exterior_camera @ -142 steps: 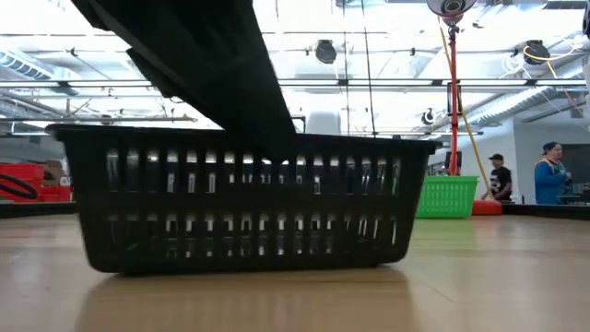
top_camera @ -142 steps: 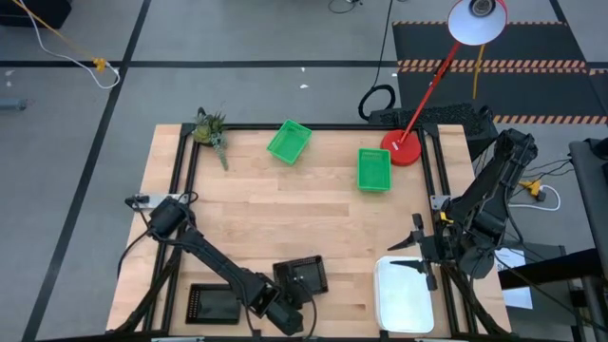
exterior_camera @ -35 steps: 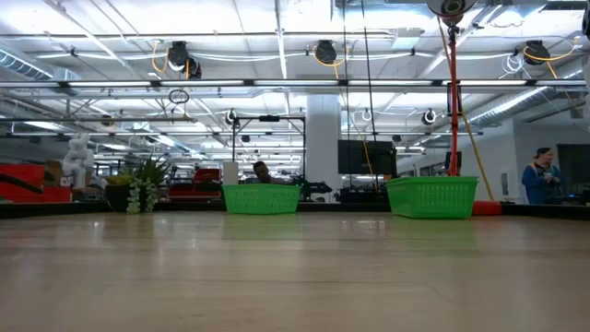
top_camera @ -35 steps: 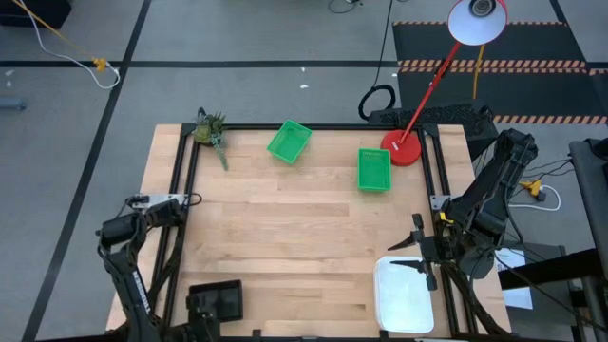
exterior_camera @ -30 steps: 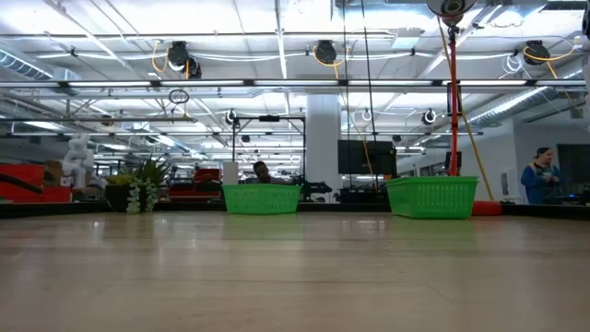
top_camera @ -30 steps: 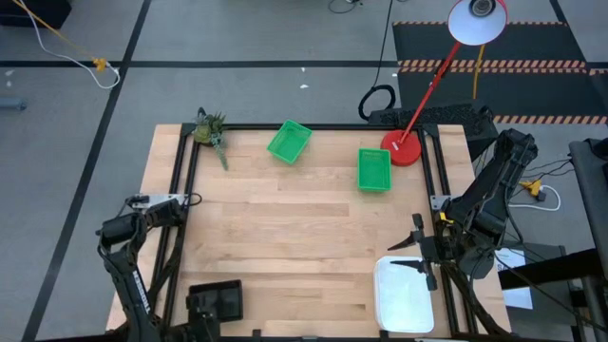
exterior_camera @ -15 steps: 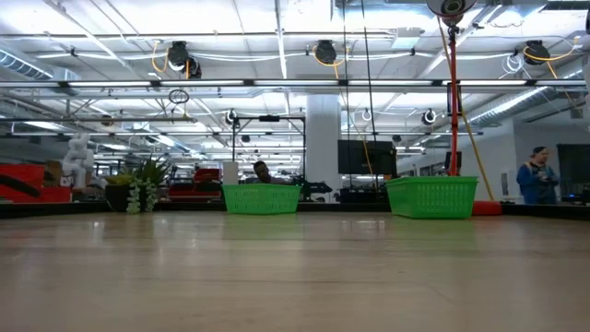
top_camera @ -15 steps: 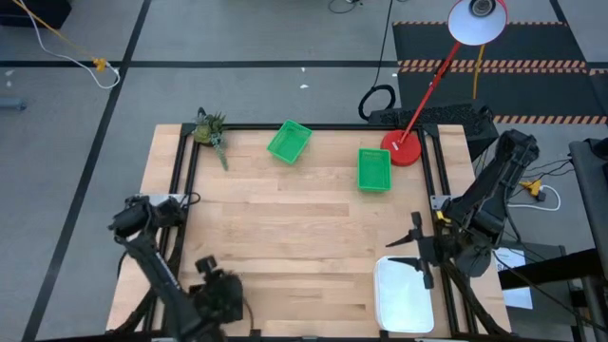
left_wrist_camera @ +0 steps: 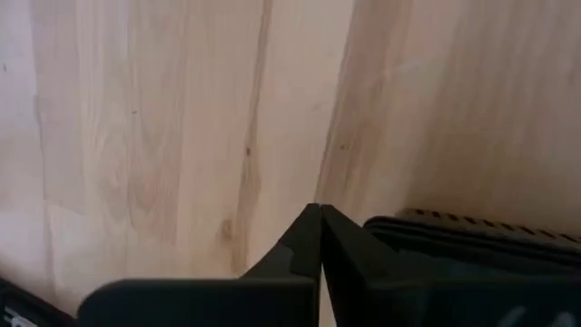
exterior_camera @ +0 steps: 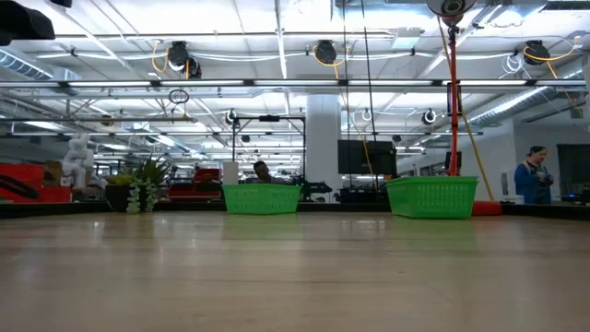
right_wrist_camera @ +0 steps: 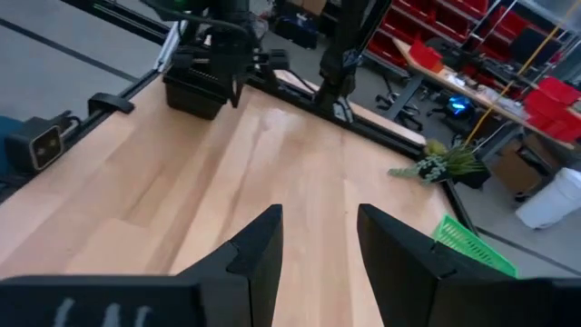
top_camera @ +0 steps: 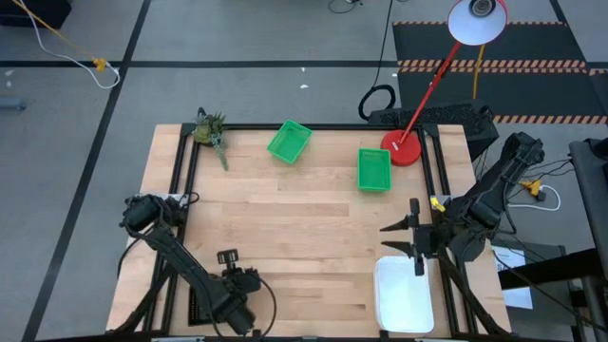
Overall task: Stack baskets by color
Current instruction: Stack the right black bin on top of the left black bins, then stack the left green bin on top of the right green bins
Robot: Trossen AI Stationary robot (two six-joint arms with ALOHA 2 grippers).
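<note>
Two green baskets (top_camera: 289,141) (top_camera: 373,170) rest on their bottoms near the table's far edge, and show in the low view too (exterior_camera: 261,198) (exterior_camera: 431,196). A white basket (top_camera: 404,296) sits at the near right corner. Two black baskets (top_camera: 198,302), one inside the other, sit at the near left corner, mostly under my left arm. My left gripper (top_camera: 228,259) is shut, points steeply down over bare wood and has nothing between its fingers (left_wrist_camera: 319,221); the black baskets' rims lie just beside it. My right gripper (top_camera: 408,242) is open above the table's right side, just beyond the white basket.
A red desk lamp's base (top_camera: 403,148) stands at the far right corner, and a small potted plant (top_camera: 210,128) at the far left. The middle of the table (top_camera: 304,228) is bare wood. A person (exterior_camera: 533,180) stands in the room beyond.
My left arm has moved left from the middle of the table's near edge, over the black baskets, which it now mostly covers. My right gripper has rolled about its own axis and shifted slightly toward the far edge. One black basket has moved left from the near middle into the other; the rest have stayed put.
</note>
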